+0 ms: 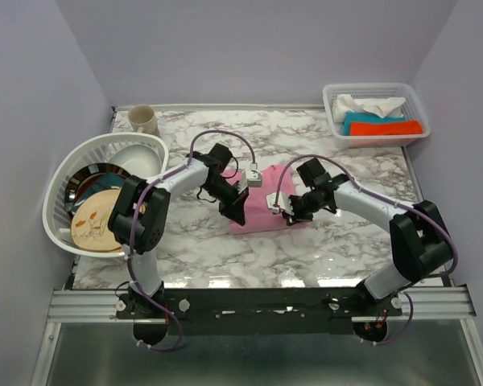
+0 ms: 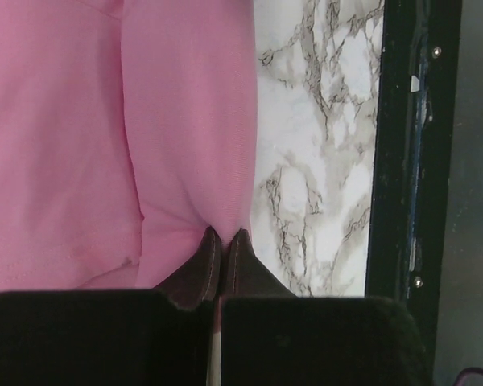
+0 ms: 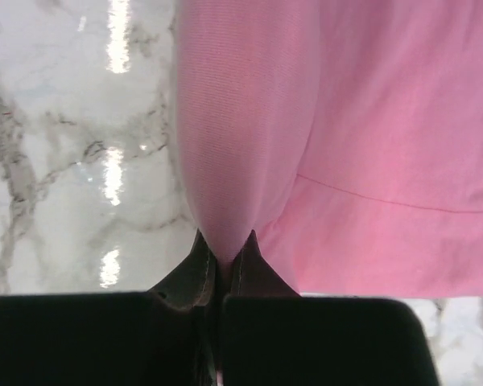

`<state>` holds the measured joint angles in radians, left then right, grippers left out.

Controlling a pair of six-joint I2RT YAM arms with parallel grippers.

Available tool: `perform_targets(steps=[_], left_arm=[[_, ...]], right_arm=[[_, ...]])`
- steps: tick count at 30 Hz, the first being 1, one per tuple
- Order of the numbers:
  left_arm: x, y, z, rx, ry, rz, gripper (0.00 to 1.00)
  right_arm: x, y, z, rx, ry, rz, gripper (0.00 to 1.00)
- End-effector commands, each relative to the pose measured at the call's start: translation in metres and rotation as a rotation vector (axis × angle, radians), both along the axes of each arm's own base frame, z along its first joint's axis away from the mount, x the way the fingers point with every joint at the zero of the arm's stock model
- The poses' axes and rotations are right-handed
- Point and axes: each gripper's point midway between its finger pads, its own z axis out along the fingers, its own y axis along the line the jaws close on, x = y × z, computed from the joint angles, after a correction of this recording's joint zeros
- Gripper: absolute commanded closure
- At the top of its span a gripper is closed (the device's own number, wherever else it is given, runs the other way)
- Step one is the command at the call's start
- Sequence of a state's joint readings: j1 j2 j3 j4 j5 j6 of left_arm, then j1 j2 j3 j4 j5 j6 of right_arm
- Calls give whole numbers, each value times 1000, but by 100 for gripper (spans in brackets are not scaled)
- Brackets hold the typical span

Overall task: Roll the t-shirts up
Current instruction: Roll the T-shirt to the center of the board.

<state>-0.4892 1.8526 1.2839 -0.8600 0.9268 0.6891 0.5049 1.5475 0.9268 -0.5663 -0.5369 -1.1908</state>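
A light-pink t-shirt (image 1: 267,203) lies folded on the marble table's middle, between the two arms. My left gripper (image 1: 236,215) is shut on the shirt's near left edge; in the left wrist view the pink t-shirt (image 2: 185,129) bunches into a fold pinched between the dark fingertips (image 2: 211,245) of the left gripper (image 2: 224,235). My right gripper (image 1: 286,215) is shut on the near right edge; in the right wrist view a raised fold of the pink t-shirt (image 3: 249,121) narrows down into the right gripper (image 3: 224,241).
A white basket (image 1: 376,113) with folded white, teal and orange cloths stands at the back right. A white dish rack (image 1: 105,193) holding plates and bowls sits at the left, a beige mug (image 1: 143,119) behind it. The table's black front rail (image 2: 410,161) runs close by.
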Motion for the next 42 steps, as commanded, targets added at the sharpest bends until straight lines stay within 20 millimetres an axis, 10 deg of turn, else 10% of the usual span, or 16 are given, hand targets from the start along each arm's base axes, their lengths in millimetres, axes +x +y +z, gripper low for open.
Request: perform_targets(steps=[1,13,28,35,42], left_arm=[[-10,3,19,-17,117,38,100],[-2,10,-3,37,401,97,100],[59,33,-56,248,167,264,80],[96,32,16,179,-126,323,68],[61,14,65,119,-561,282,52]], right_arm=[[-44,-24,-6,-83,313,-19,99],[-40,-26,2,-118,752,-72,99],[-6,-32,-27,-241,889,-94,96],[1,-29,-35,-261,908,-130,94],[1,-28,-43,-298,935,-158,92]])
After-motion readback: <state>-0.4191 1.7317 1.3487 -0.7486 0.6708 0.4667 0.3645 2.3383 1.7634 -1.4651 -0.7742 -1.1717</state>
